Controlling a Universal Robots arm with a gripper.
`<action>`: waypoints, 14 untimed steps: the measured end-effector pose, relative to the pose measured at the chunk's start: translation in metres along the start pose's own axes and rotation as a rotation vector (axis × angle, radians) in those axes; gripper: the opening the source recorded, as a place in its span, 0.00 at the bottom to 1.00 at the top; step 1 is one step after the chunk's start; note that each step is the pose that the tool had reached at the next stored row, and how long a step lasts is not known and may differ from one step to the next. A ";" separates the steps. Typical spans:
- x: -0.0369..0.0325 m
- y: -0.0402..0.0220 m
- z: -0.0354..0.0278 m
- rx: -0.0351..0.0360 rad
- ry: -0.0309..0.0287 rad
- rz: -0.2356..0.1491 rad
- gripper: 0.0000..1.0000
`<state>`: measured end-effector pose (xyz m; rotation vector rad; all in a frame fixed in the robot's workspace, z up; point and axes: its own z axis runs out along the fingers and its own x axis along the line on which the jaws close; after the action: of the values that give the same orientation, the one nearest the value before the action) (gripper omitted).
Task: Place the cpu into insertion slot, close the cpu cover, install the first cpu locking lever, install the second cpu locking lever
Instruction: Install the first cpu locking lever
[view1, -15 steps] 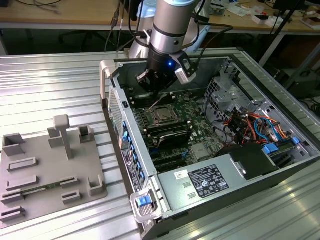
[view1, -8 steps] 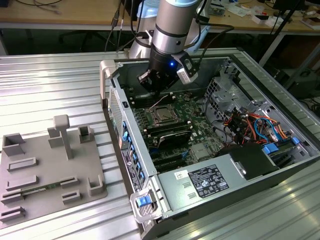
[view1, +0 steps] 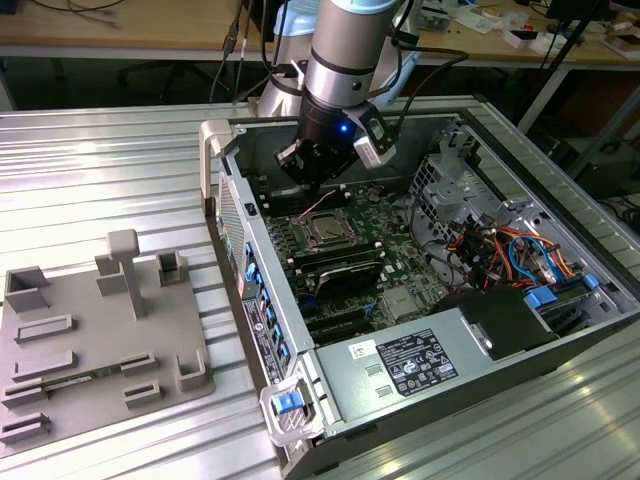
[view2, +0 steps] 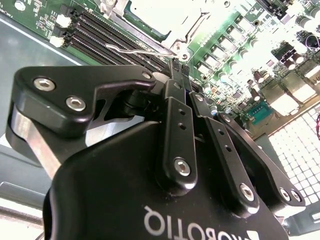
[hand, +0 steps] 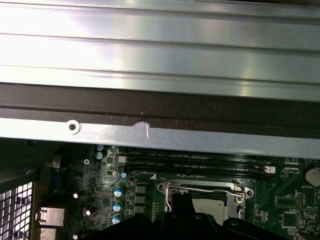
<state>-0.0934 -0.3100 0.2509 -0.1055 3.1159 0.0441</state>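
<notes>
We see the end effector (view2: 175, 67) with its two black fingers (view2: 172, 107) pressed together, their tips meeting in a narrow point just above the green circuit board (view2: 225, 40). Nothing is pinched between them. In the second wrist view a thin wire lever (view2: 132, 50) runs along the board up to a spot just beside the tips.

In the first wrist view the end effector (hand: 182, 197) rises as a dark shape right in front of the insertion slot. The cpu (hand: 214, 206) lies inside the slot, its pale top showing through the window of the cpu cover (hand: 235, 200), which lies flat over it. The wire lever (hand: 205, 190) stretches across one edge of the cover. Just beyond it sit the long black memory slots (hand: 195, 162).

In the exterior view the end effector (view1: 312, 183) hangs from the arm (view1: 340, 60) inside an open computer case (view1: 300, 400), near the insertion slot (view1: 326, 248) and a little above it. A grey box with a white label (view1: 400, 365) fills the near end of the case, and coloured cables (view1: 510, 250) lie toward the exterior view's right.

The case rests on a ribbed metal counter (view1: 100, 180). On the exterior view's left, well apart from the case, stands a grey holder plate (view1: 100, 340) with several raised blocks.
</notes>
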 end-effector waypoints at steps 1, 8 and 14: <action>0.0000 0.0000 0.0000 -0.0001 0.0000 0.000 0.11; -0.0011 0.0000 0.0006 -0.0003 -0.0003 0.000 0.11; -0.0071 0.0001 0.0049 0.0001 -0.0002 0.008 0.11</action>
<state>-0.0862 -0.3093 0.2462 -0.0938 3.1161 0.0441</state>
